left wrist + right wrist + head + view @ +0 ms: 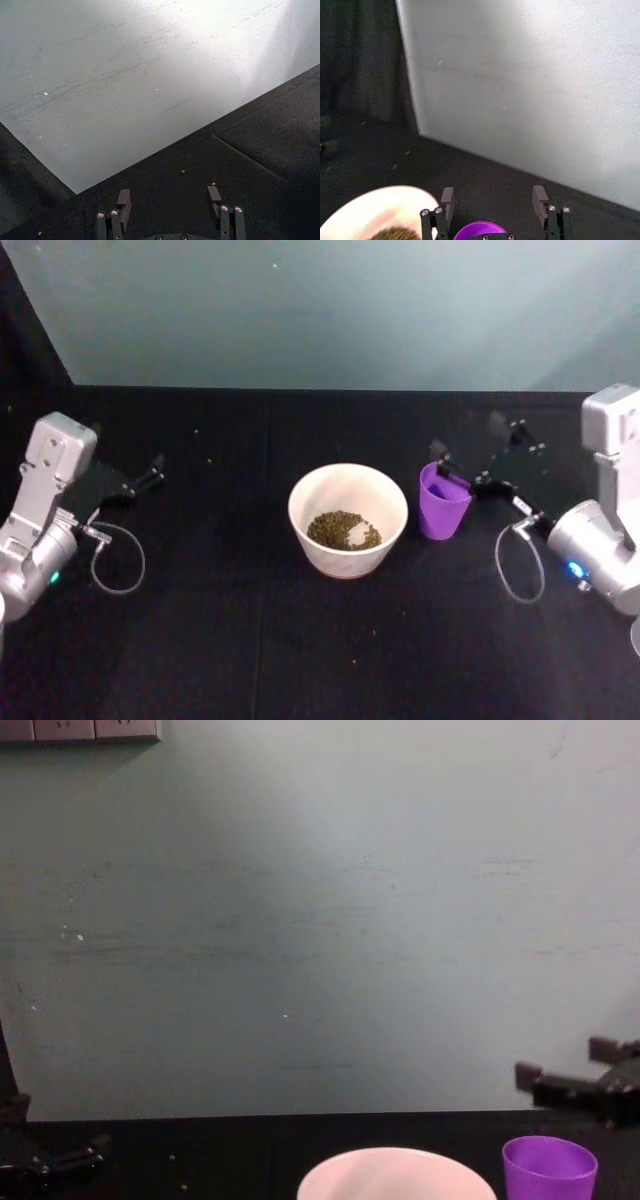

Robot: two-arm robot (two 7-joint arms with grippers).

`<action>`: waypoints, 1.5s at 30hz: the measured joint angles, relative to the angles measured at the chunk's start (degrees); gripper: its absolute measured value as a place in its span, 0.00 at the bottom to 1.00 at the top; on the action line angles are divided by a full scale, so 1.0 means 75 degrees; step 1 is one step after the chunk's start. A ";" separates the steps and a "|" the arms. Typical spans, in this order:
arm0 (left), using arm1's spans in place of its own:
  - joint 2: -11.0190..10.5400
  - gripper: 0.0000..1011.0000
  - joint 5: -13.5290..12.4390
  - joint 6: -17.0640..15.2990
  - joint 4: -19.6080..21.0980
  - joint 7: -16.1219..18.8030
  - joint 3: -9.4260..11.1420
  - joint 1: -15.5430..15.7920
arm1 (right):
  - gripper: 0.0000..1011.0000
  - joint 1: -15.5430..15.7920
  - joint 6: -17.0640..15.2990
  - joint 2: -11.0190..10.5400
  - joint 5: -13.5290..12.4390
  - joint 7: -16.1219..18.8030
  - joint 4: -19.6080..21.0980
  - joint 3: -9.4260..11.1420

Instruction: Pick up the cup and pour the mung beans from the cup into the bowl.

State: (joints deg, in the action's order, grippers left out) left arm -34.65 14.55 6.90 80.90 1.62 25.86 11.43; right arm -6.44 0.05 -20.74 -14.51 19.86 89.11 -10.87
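Cup (443, 504) upright on black table (200, 640), just right of bowl (348, 518); mung beans (343, 531) already in bowl. Right gripper (455, 468) at cup's rim, fingers spread, cup not clamped. Cup's long axis vertical. Left gripper (140, 478) parked far left, fingers apart. Right arm clearly nearer.

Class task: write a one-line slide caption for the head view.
Mung beans lie in the bowl; the purple cup stands upright beside it, at the open right gripper.
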 joint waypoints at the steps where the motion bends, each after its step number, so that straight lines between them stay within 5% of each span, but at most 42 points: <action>1: 0.0000 0.99 0.0000 0.0000 0.0000 0.0001 0.0000 0.0000 | 0.99 0.0093 -0.0004 0.0013 0.0021 -0.0195 0.0181 0.0073; 5: 0.0000 0.99 0.0000 0.0000 0.0000 0.0001 0.0000 0.0000 | 0.99 0.0324 -0.0124 0.0102 0.0331 -0.0850 0.0577 0.0233; 9: 0.0000 0.99 0.0000 0.0000 0.0000 0.0000 0.0000 0.0000 | 0.99 0.0562 -0.0136 0.0355 0.1003 -0.1786 0.0768 0.0374; 14: 0.0000 0.99 0.0000 0.0000 0.0000 0.0000 0.0001 0.0000 | 0.99 0.0691 0.0470 0.0824 0.2026 -0.3127 0.0482 0.0497; 17: 0.0000 0.99 -0.0001 0.0000 0.0000 0.0001 0.0000 0.0000 | 0.99 0.0651 0.0722 0.0969 0.2274 -0.3453 0.0206 0.0590; 23: 0.0000 0.99 0.0000 0.0000 0.0000 0.0000 0.0000 0.0000 | 0.99 0.0582 0.0910 0.1102 0.2401 -0.3559 -0.0095 0.0749; 26: 0.0000 0.99 0.0000 0.0000 0.0000 0.0000 0.0000 0.0000 | 0.99 0.0557 0.0963 0.1084 0.2227 -0.3222 -0.0187 0.0795; 45: 0.0000 0.99 0.0000 0.0000 0.0000 0.0000 0.0000 0.0000 | 0.99 0.0570 0.0965 0.1098 0.2317 -0.3355 -0.0155 0.0778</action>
State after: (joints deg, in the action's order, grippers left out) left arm -34.64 14.54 6.90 80.90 1.62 25.86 11.43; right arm -2.17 7.28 -12.50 2.87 -5.30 87.95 -5.03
